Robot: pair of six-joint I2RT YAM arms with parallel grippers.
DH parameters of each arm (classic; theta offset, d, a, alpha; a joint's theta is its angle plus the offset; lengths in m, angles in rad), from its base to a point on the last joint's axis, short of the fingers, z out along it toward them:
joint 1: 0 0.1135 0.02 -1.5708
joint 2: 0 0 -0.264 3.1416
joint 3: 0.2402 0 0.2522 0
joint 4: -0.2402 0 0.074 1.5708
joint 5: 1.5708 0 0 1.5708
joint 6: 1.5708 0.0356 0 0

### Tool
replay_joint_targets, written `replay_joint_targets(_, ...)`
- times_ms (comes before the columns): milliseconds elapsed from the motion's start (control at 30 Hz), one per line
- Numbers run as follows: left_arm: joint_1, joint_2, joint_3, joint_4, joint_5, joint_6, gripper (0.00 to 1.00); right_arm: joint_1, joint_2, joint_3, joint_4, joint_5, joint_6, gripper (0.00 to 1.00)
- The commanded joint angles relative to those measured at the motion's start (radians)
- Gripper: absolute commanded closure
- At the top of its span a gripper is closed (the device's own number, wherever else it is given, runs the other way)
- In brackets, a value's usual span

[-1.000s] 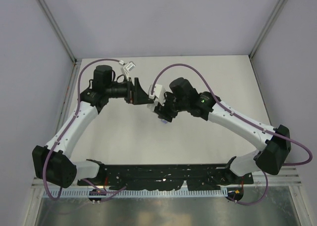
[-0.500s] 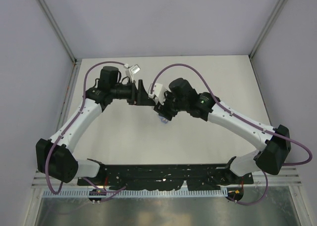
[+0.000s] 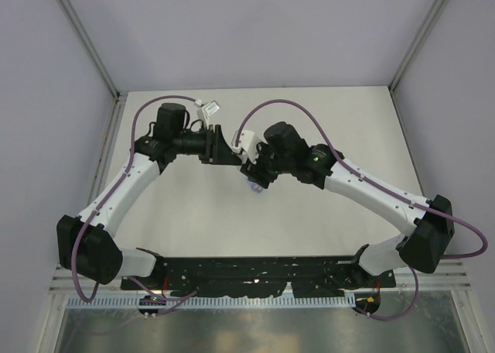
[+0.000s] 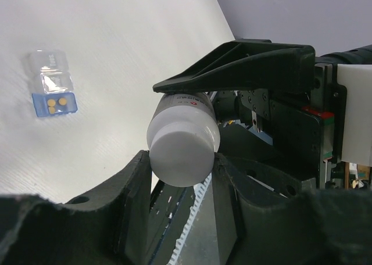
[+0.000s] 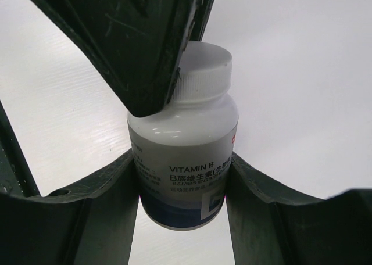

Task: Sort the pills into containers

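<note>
A round bottle (image 5: pixel 186 166) with a white cap (image 5: pixel 203 67), a "VITAMIN B" label and a dark blue bottom band hangs in the air between both arms. My right gripper (image 5: pixel 182 160) is shut on its body. My left gripper (image 4: pixel 180 160) is shut on the cap (image 4: pixel 183 151), one finger on each side. In the top view the two grippers meet at the table's middle, left (image 3: pixel 224 153) and right (image 3: pixel 247 166). A small clear container with a blue part (image 4: pixel 52 102), holding two yellow pills, lies open on the table.
The white table (image 3: pixel 325 121) is bounded by grey walls at the left, right and back. The small blue and clear container shows as a speck (image 3: pixel 254 186) just below the right gripper. A black rail (image 3: pixel 247 272) runs along the near edge.
My left gripper has moved right and closed in on the bottle's cap. The right arm has held the bottle nearly still. Little differs over the last half second.
</note>
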Motion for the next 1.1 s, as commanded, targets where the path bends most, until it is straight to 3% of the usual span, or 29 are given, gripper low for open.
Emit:
replay_joint_targets(0, -0.007, 0.01, 0.023, 0.044, 0.068, 0.016, 0.74, 0.006, -0.024, 0.007, 0.045, -0.027, 0.0, 0.94)
replay_joint_targets(167, -0.007, 0.025, -0.014, 0.097, 0.161, 0.058, 0.92, -0.005, -0.027, 0.013, 0.037, -0.096, 0.007, 0.94)
replay_joint_targets(367, -0.008, 0.021, -0.088, 0.222, 0.287, 0.116, 1.0, -0.057, -0.016, 0.042, 0.008, -0.274, 0.035, 0.94)
replay_joint_targets(867, -0.074, -0.139, -0.198, 0.216, 0.329, 0.449, 1.0, -0.149, 0.062, 0.109, -0.101, -0.759, 0.03, 0.94)
replay_joint_targets(967, -0.085, -0.163, -0.212, 0.219, 0.318, 0.464, 0.95, -0.149, 0.08, 0.123, -0.136, -0.802, 0.007, 0.94)
replay_joint_targets(1067, -0.085, -0.168, -0.2, 0.197, 0.313, 0.493, 0.78, -0.149, 0.088, 0.135, -0.158, -0.831, -0.01, 0.94)
